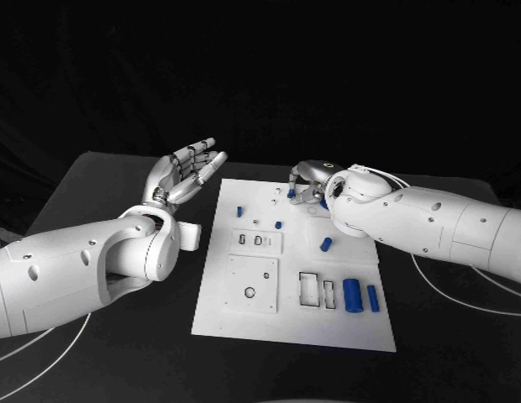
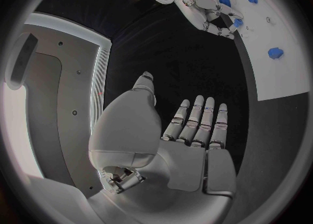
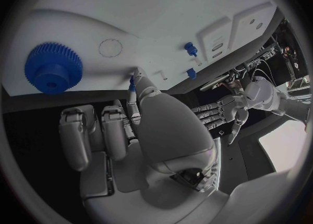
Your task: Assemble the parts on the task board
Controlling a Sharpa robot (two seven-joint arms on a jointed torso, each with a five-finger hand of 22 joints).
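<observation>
The white task board (image 1: 287, 323) lies lengthwise on the black counter (image 1: 115, 353), its long axis running away from the robot, with bare counter showing along its near edge and both long edges. Near its right edge, at the near end, two blue cylinders (image 1: 353, 295) lie side by side, long axes parallel to the board's long sides, just right of two rectangular slots (image 1: 318, 290). Farther up, a short blue peg (image 1: 326, 244) lies tilted in the open middle of the board, and a smaller blue piece (image 1: 279, 225) sits beyond it near a raised plate with slots (image 1: 257, 242). The left robot hand (image 1: 188, 175) hovers off the board's left edge over open counter, fingers straight and apart, palm facing sideways, holding nothing. Near the middle of the far edge the right robot hand (image 1: 310, 186) reaches down onto the board with fingers curled around a small blue part (image 1: 299, 196); whether it truly grips it I cannot tell. The right wrist view shows a blue gear (image 3: 53, 69) on the board beyond those fingers.
</observation>
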